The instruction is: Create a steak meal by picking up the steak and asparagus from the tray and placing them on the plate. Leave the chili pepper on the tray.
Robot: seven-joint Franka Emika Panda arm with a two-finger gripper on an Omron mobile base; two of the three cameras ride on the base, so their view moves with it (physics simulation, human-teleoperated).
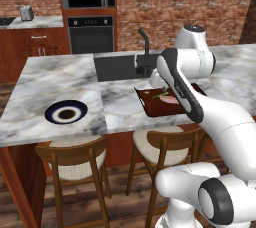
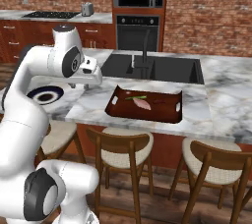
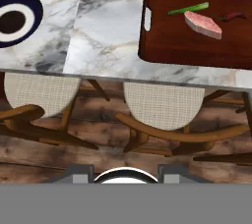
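Wooden stools [image 3: 162, 112] with woven seats, nearest, tucked under the tabletop edge.

Fingers: spread not discernible; nothing seen held or touched. Hand raised over the near edge of the marble tabletop [image 2: 93, 102], between plate and tray.

Plate [image 1: 66, 112], navy rim, white ring, dark centre: flat on tabletop, well apart from tray.

Tray [image 3: 162, 41], reddish-brown, handled: on tabletop, just in front of sink [image 2: 162, 68].

Steak [image 3: 203, 24]: on tray, near middle.

Asparagus [image 3: 188, 8]: on tray, just beyond steak.

Chili pepper [image 3: 233, 16], red: on tray, beside steak.

Wall oven [image 2: 138, 32]: far wall.
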